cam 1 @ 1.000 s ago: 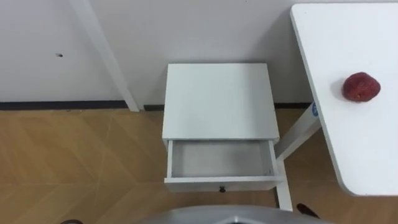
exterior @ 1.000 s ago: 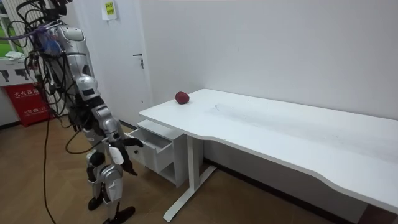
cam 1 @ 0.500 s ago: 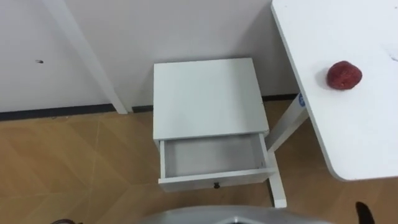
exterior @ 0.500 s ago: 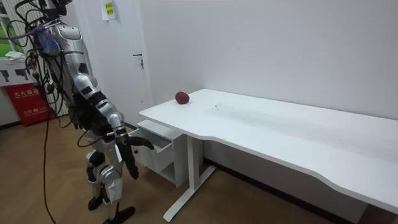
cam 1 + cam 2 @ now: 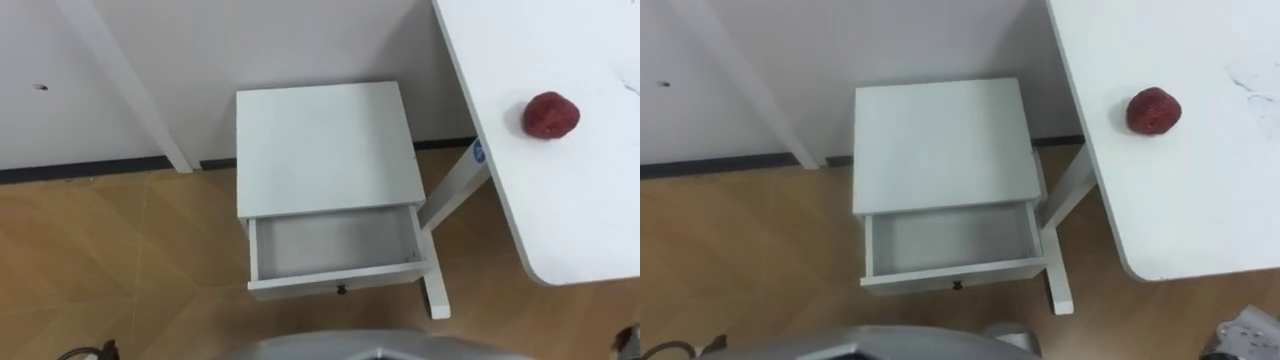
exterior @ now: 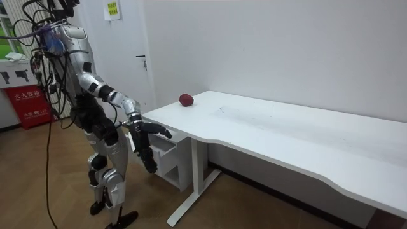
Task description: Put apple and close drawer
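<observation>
A dark red apple (image 5: 550, 114) lies on the white table (image 5: 590, 210), close to the table's left edge and apart from both hands. Below and to its left stands a white bedside cabinet (image 5: 325, 150) against the wall. Its drawer (image 5: 335, 245) is pulled out and has nothing inside. In the room view I stand before the cabinet with my right hand (image 6: 156, 131) held out, fingers straight, short of the apple (image 6: 186, 100). My left hand (image 6: 150, 164) is hidden behind my body.
The table's white leg (image 5: 445, 215) stands right beside the cabinet's right side. A white door frame (image 5: 125, 85) slants down the wall at the left. Wooden floor (image 5: 120, 260) lies open to the left of the cabinet.
My right arm has risen higher, reaching toward the table. The eye view has shifted with my head; apple and drawer have not moved.
</observation>
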Available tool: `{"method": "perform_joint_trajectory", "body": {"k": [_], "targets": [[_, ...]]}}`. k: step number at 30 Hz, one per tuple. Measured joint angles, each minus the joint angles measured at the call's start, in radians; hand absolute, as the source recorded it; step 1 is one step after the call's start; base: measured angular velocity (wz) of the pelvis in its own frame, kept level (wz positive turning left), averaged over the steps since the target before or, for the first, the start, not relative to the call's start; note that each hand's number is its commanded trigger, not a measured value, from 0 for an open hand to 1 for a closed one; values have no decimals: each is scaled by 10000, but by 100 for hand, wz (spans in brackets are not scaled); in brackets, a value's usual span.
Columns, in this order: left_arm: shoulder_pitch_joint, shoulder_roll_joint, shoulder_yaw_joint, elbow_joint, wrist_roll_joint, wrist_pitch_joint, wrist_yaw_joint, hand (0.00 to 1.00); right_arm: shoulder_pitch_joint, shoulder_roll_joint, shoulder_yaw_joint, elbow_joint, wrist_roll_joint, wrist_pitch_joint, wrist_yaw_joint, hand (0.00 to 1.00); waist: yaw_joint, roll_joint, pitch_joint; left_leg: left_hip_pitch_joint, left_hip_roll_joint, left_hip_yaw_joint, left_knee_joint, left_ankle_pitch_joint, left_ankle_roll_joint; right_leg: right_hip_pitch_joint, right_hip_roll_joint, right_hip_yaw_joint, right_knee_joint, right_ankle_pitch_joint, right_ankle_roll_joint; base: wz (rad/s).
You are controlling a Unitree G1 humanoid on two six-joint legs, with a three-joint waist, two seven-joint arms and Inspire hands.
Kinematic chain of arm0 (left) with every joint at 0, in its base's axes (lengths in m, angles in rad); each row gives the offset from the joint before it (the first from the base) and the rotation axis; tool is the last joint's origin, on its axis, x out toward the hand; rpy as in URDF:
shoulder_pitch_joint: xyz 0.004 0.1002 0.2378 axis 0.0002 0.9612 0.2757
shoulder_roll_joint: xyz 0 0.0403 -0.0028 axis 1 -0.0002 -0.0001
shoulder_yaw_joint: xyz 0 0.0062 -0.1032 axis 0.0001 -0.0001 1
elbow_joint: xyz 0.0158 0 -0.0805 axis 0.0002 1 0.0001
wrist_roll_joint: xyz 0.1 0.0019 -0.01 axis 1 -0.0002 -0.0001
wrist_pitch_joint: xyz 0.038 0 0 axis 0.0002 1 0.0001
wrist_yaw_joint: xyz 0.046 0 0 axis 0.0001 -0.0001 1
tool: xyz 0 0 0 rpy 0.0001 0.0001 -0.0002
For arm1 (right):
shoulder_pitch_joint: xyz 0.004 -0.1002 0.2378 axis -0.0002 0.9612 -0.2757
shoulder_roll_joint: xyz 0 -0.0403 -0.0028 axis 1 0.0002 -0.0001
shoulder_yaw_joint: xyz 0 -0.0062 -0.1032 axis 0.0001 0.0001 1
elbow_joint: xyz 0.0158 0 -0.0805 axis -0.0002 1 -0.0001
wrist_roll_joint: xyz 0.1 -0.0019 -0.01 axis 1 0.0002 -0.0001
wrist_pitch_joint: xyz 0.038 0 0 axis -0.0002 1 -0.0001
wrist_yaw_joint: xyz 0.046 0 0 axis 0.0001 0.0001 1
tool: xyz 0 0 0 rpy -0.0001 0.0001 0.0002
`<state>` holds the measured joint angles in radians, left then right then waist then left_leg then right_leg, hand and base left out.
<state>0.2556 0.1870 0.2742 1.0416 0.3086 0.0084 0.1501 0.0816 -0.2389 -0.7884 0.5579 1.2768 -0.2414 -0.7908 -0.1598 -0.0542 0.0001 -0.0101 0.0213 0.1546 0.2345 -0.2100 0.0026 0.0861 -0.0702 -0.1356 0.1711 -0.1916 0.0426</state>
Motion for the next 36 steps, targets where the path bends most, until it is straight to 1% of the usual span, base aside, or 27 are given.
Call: {"method": "perform_joint_trajectory", "body": {"k": [1,2,4,5,6,7,9,11,12,15,16,17,19,20,21,22,23,27,28,30,33,36], "targets": [[1,-2,-2,-81,-5,-119,-52,0,38,0,3,-586,-626,-110,-246,0,6,13,2,-25,0,5,-29,0,0,-31,1,11,2,0,0,0],[1,-2,-8,-111,-5,-169,-58,0,57,-3,2,-852,-868,-174,-357,0,4,19,2,-42,2,15,-28,0,0,-62,1,22,5,0,0,-4],[28,-8,-13,-101,0,-314,-106,0,69,-3,48,-1854,-2097,-308,-831,0,55,50,-16,-141,7,70,-14,1,-1,-178,8,73,18,1,-1,-7],[29,-8,-22,-99,-5,-334,-109,0,70,-15,124,-2048,-2483,-366,-947,0,74,50,-5,-145,7,83,1,4,1,-191,8,81,27,1,-1,-7],[32,-6,-41,-59,-18,-367,-94,0,73,-35,385,-2346,-3272,-514,-1217,0,112,46,-3,-125,7,120,-7,21,1,-208,7,112,43,1,-1,-7],[24,-6,-126,3,-38,-387,-77,0,95,-36,661,-2655,-4152,-545,-1491,0,147,47,-4,-100,8,146,-12,23,1,-209,7,146,49,1,-1,-8],[20,-11,-261,5,-31,-457,-76,0,192,-35,1026,-3174,-5224,-540,-1781,0,283,47,-4,-82,10,184,-15,22,2,-208,6,182,45,1,-1,-3],[22,-7,-296,13,-37,-508,-74,0,173,-37,1223,-3608,-5862,-554,-1986,0,336,47,-6,-104,11,179,-1,22,2,-205,6,167,44,1,-1,2],[29,-7,-370,13,-29,-517,-73,0,188,-43,1403,-3775,-6239,-575,-2040,0,427,48,-6,-133,14,154,16,22,2,-209,6,129,39,2,-2,4],[69,-48,-488,36,-33,-518,-72,0,191,-42,1902,-3804,-7264,-570,-2000,0,584,67,-15,-125,16,128,8,22,2,-186,6,96,31,3,-3,4],[117,-60,-553,44,-34,-518,-73,0,189,-42,2160,-3804,-7752,-566,-1897,0,590,74,-11,-126,15,128,10,22,2,-180,5,95,30,3,-2,0],[138,-60,-605,51,-37,-518,-73,0,188,-42,2273,-3804,-7932,-558,-1813,0,595,74,-6,-126,15,128,9,22,2,-178,5,94,30,3,-2,0],[210,-59,-806,123,-47,-507,-72,0,168,-42,2698,-3806,-8195,-444,-1374,0,608,74,-2,-125,15,127,0,24,3,-175,6,91,26,3,-2,0],[220,-60,-880,126,-38,-505,-72,0,165,-42,2776,-3806,-8240,-398,-1270,0,625,107,-15,-121,15,127,-8,24,3,-174,6,91,22,3,-2,0],[256,-77,-961,127,-2,-504,-81,0,168,-42,2960,-3805,-8460,-288,-1084,0,696,107,-11,-107,14,127,-15,25,3,-173,5,93,19,2,-2,0],[265,-93,-1008,126,0,-499,-85,0,177,-41,3079,-3805,-8522,-246,-814,0,750,105,-7,-70,14,129,-13,26,1,-154,6,96,19,3,-2,0],[264,-106,-1008,124,1,-499,-90,0,177,-42,3122,-3805,-8554,-207,-673,0,780,69,15,-33,14,130,-13,26,1,-144,6,97,19,2,-2,0],[279,-110,-1017,120,-4,-420,-122,0,170,-49,3715,-3821,-8812,-129,232,0,892,50,25,85,9,150,-143,73,-6,-98,1,88,20,2,-2,0],[281,-111,-1044,120,-2,-410,-154,0,168,-51,3895,-3821,-8881,-43,548,0,917,21,56,170,8,149,-182,79,-13,-28,1,85,4,2,-1,0],[291,-109,-1128,119,1,-408,-279,0,165,-66,4188,-3821,-8926,25,966,0,975,10,53,279,8,150,-275,90,-29,30,5,81,-6,2,-1,0],[286,-110,-1297,92,2,-410,-441,0,165,-84,4492,-3819,-8935,31,1642,0,1052,-8,61,319,6,135,-307,102,-33,58,5,28,-8,2,-1,0],[302,-110,-1308,41,3,-410,-557,0,178,-84,4630,-3818,-9164,60,2290,0,1102,-15,67,317,6,106,-306,102,-33,63,5,-10,-10,2,-1,1]]}}
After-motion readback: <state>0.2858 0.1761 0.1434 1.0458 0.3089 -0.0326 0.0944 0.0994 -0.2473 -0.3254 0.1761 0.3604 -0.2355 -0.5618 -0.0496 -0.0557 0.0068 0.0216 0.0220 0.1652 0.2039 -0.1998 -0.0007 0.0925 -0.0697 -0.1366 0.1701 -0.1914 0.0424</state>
